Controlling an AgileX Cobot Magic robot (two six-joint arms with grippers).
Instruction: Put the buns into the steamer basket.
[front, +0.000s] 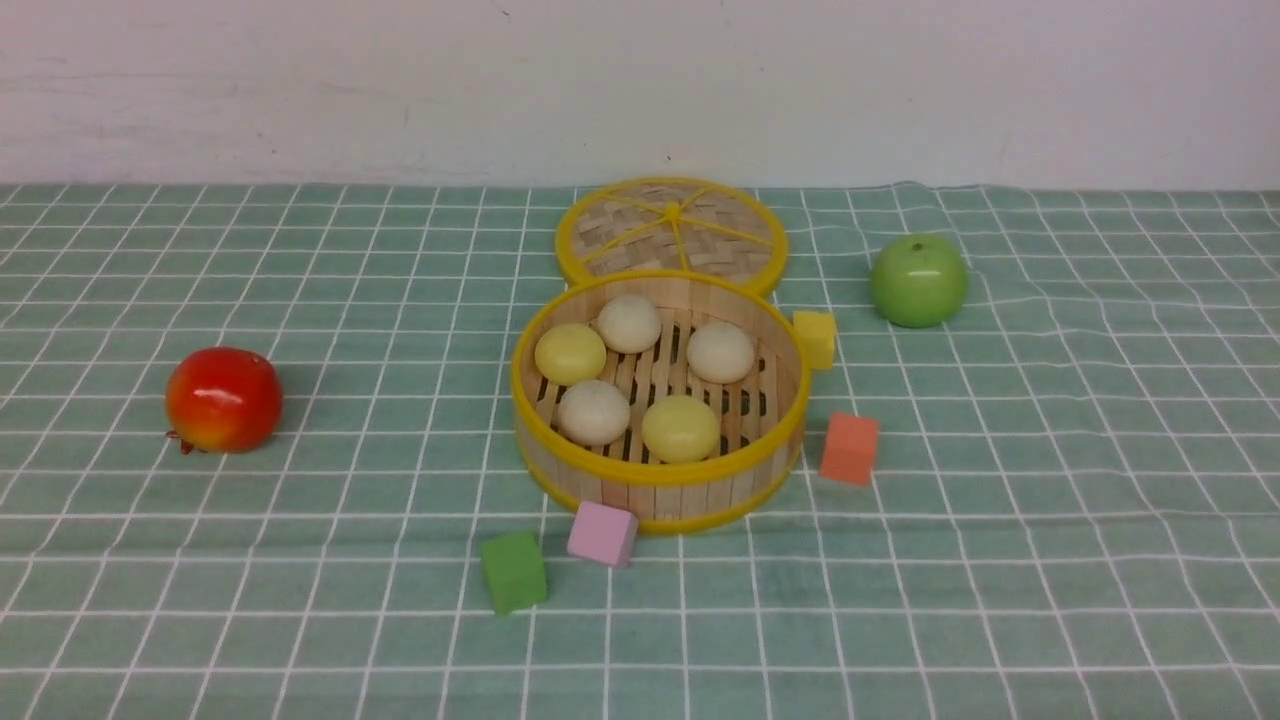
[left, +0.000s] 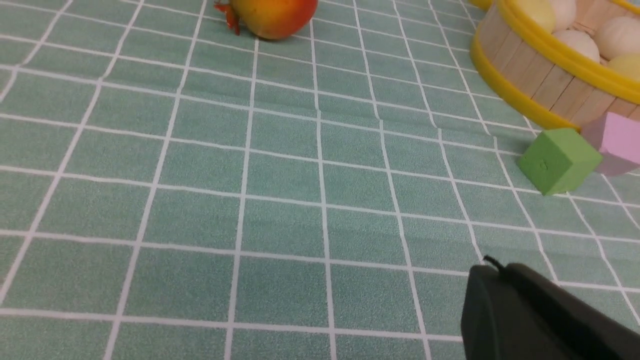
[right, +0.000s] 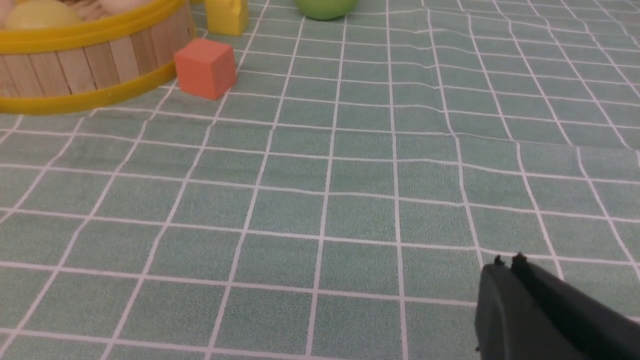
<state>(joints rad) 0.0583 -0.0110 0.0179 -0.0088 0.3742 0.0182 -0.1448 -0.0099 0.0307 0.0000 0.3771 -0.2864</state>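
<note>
The steamer basket (front: 660, 475) of wooden slats with yellow rims stands mid-table, and several buns lie on its slatted floor: beige-white buns (front: 629, 323) (front: 720, 351) (front: 593, 412) and pale yellow buns (front: 570, 353) (front: 680, 428). Neither arm shows in the front view. In the left wrist view my left gripper (left: 492, 267) is shut, empty, low over bare cloth well short of the basket (left: 530, 85). My right gripper (right: 506, 262) is shut too, holding nothing, over the cloth away from the basket (right: 90, 65).
The woven lid (front: 672, 232) lies flat behind the basket. A green apple (front: 918, 280) sits at the right, a red fruit (front: 222, 399) at the left. Yellow (front: 815, 338), orange (front: 850, 448), pink (front: 602, 533) and green (front: 513, 571) cubes ring the basket.
</note>
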